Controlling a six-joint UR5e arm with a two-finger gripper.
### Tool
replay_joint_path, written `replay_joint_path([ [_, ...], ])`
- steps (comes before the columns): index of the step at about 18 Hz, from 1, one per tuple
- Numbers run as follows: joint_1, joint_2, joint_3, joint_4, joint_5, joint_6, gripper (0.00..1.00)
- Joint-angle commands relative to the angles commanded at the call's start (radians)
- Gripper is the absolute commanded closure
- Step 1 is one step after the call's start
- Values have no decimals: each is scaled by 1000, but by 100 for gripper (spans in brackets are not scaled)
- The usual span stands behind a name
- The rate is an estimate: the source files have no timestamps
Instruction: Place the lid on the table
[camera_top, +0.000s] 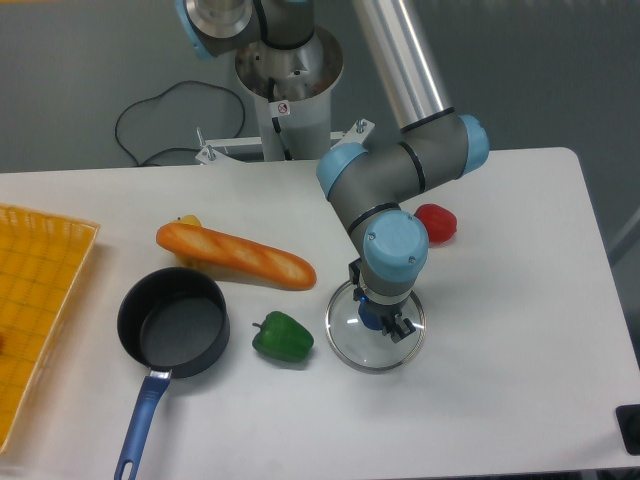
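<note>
The lid (352, 338) is a round clear glass disc with a thin metal rim, resting flat or nearly flat on the white table (500, 350) right of centre. Its blue knob is mostly hidden under my wrist. My gripper (384, 321) points straight down over the lid's middle, and its dark fingers are shut on the knob. The dark pot (174, 322) with a blue handle stands uncovered to the left, well apart from the lid.
A green pepper (282, 337) lies just left of the lid. A long bread loaf (235, 256) sits behind the pot. A red pepper (438, 222) lies behind my arm. A yellow grid tray (35, 300) fills the left edge.
</note>
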Motion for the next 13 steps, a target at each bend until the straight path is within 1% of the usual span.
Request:
replay_joint_path([
  [13, -2, -6, 2, 0, 2, 0, 34],
])
